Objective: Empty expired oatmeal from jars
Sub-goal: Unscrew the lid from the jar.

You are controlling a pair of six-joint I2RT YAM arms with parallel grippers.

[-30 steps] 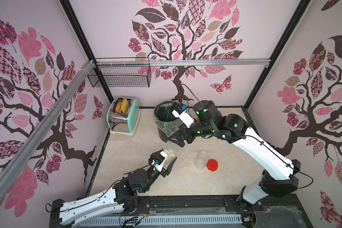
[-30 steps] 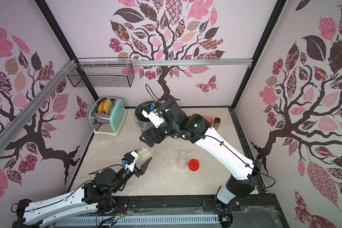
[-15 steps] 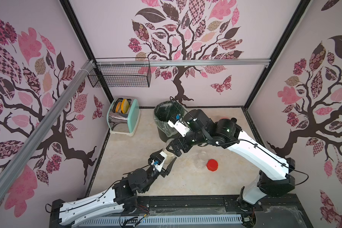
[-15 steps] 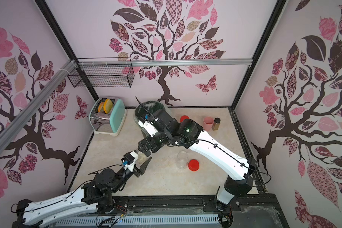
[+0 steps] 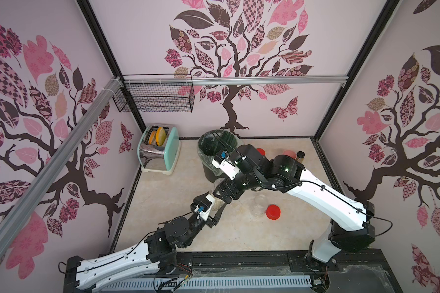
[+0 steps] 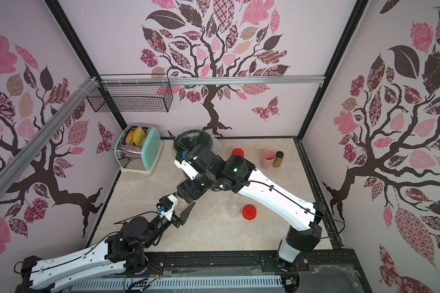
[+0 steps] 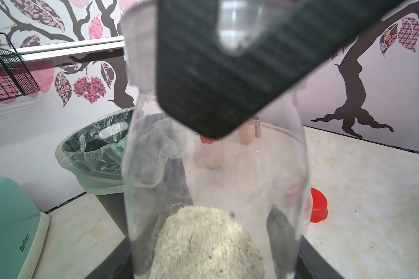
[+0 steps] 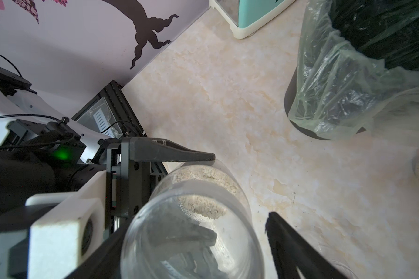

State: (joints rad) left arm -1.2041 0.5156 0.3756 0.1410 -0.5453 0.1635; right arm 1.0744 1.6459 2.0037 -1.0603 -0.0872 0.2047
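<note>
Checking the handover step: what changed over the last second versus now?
The right gripper swung from beside the bin down toward the left arm. Its jaws now straddle the open mouth of the jar, with a gap showing beside one finger. Nothing was taken or let go. Unchanged: the left gripper stays shut on that jar, oatmeal inside; the empty jar and loose red lid have not moved.

Pale pink walls point(image 5: 142, 38) carry dark tree decals point(image 5: 229, 106) with pink leaves. A beige marbled surface point(image 5: 163, 203) lies below. A black wire basket point(image 5: 154, 97) hangs at ten o'clock, above a mint toaster point(image 5: 169, 152). Light is even.
</note>
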